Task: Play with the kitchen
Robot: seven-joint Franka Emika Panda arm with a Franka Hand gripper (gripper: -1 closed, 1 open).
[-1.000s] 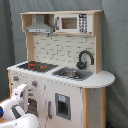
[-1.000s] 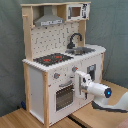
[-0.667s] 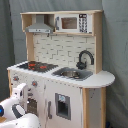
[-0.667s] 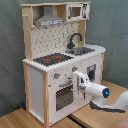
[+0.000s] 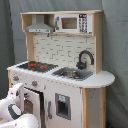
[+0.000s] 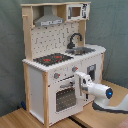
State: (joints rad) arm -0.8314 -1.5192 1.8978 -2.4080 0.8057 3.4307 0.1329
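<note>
The kitchen (image 5: 65, 75) (image 6: 55, 70) is a tall white and light-wood toy unit. It has a black-red hob (image 5: 34, 65) (image 6: 52, 59), a sink (image 5: 72, 74) (image 6: 84, 50), a black faucet (image 5: 85, 57) (image 6: 75, 39) and a grey hood (image 5: 40, 26) (image 6: 48, 20). My gripper (image 6: 80, 83) is closed on the oven door (image 6: 65, 97), at its upper right corner just under the knobs (image 6: 56, 76). In the first exterior view the white arm (image 5: 17, 100) covers the oven's left part.
A toy microwave (image 5: 70, 22) (image 6: 75, 11) sits on the top shelf. A cupboard door (image 5: 62, 105) with a dark panel is beside the oven. The kitchen stands on a wooden floor (image 6: 15, 119) against a grey curtain (image 6: 112, 25).
The gripper has moved a little toward the oven door, leftward in the second exterior view. The kitchen has not moved.
</note>
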